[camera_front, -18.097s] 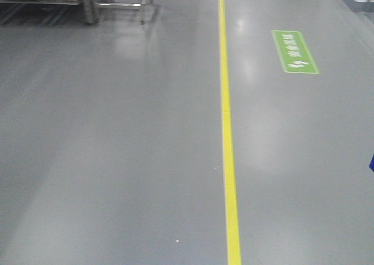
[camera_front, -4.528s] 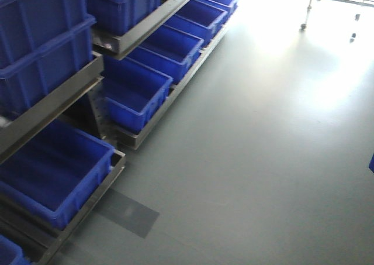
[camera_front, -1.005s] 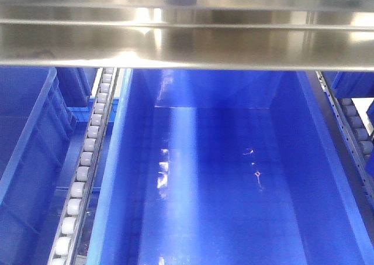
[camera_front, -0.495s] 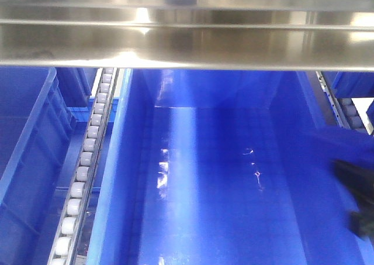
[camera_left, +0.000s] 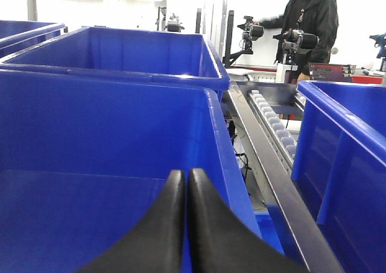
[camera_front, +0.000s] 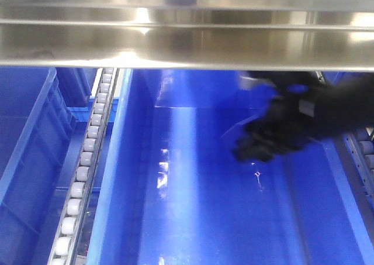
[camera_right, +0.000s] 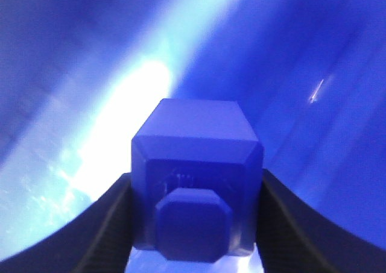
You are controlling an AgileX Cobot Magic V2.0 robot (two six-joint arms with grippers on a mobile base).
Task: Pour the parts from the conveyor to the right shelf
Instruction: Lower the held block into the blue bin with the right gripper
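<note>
Black right gripper (camera_front: 257, 145) now over bin (camera_front: 204, 218).

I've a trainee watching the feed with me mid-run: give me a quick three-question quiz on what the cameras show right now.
1. True or false: the right gripper holds a blue block between its jaws.
2. In the front view, what lies under the right gripper?
A. the conveyor
B. a blue bin
C. the floor
3. Fill in: the left gripper has its jaws ____.

Key
1. True; the right wrist view shows the block clamped between both fingers.
2. B; the arm reaches in over the bin, beneath the steel rail.
3. Shut; the fingertips touch with nothing between them.
</note>
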